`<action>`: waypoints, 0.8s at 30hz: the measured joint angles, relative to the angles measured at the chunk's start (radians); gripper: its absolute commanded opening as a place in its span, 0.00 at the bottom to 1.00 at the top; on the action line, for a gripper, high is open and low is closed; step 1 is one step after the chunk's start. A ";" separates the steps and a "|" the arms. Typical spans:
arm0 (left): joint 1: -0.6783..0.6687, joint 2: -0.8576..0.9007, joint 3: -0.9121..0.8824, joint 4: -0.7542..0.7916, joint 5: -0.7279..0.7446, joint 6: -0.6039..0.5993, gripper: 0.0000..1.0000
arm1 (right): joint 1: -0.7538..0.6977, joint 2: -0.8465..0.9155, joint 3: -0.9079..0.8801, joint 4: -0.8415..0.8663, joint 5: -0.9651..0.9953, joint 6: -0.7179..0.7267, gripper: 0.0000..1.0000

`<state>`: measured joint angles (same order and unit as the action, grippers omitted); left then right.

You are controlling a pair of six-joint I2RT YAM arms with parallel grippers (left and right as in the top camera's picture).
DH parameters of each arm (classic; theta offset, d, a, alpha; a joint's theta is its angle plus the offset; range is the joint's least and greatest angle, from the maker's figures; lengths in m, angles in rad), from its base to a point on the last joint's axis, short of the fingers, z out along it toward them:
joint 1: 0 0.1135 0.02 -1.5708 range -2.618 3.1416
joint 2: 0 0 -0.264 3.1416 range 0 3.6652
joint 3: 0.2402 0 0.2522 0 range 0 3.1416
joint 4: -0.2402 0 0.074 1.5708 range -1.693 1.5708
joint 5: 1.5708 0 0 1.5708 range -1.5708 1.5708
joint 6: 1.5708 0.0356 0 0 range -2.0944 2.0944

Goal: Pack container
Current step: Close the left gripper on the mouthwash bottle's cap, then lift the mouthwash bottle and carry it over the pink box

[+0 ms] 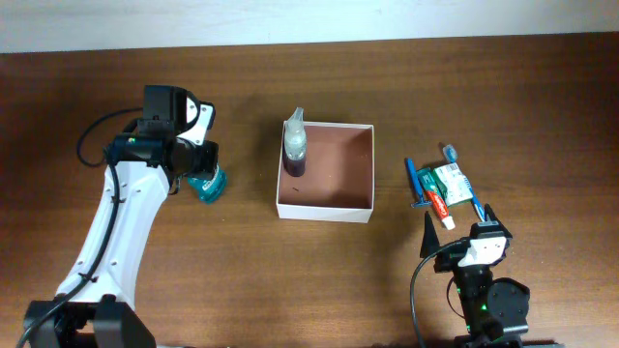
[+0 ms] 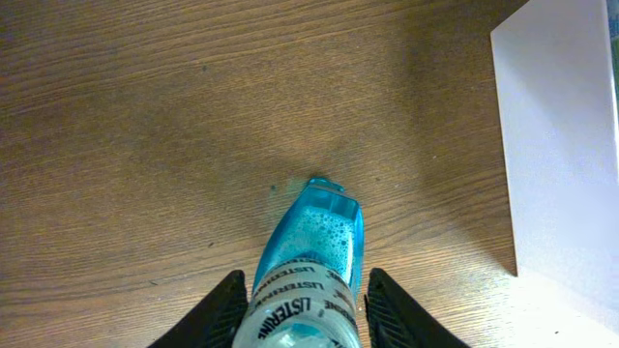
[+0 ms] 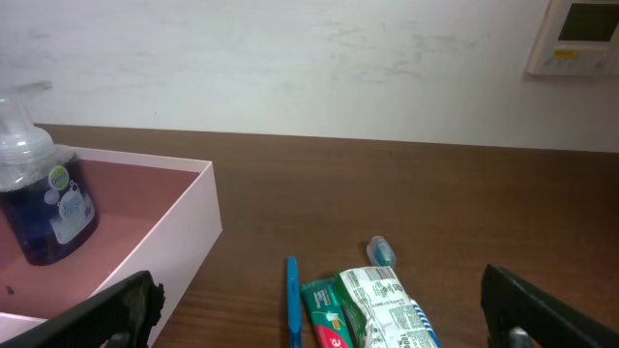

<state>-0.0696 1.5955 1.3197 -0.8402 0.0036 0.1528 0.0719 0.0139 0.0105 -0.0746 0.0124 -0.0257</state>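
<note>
My left fingers (image 2: 215, 311) are closing around the translucent teal Listerine bottle (image 2: 314, 242), cap end cut off | my right fingers (image 3: 116, 309) spread wide, empty | thin-walled white square container (image 1: 324, 212) at centre of desk (image 1: 503, 97), pump bottle (image 1: 295, 147) in its far-left corner

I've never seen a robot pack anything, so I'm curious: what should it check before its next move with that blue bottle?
1. Mouthwash bottle sits between the left gripper's fingers: ok.
2. Grip firm on the bottle: cannot tell; contact isn't clear in the left wrist view.
3. Room in the container: ok; only a pump bottle stands in one corner.
4. Table between bottle and container free of obstacles: ok.
5. Right gripper out of the way: ok; it is open, near the toothpaste, on the container's other side.
</note>
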 measured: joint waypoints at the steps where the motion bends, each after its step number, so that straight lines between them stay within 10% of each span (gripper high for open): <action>1: 0.000 0.000 0.000 0.000 0.000 0.000 0.38 | 0.000 0.000 0.000 0.000 0.000 0.000 0.98; 24: 0.000 -0.027 0.052 0.000 0.048 -0.024 0.26 | 0.000 0.000 0.000 0.000 0.000 -0.001 0.98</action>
<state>-0.0696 1.5684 1.3716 -0.8398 0.0513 0.1284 0.0719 0.0139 0.0105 -0.0746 0.0124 -0.0265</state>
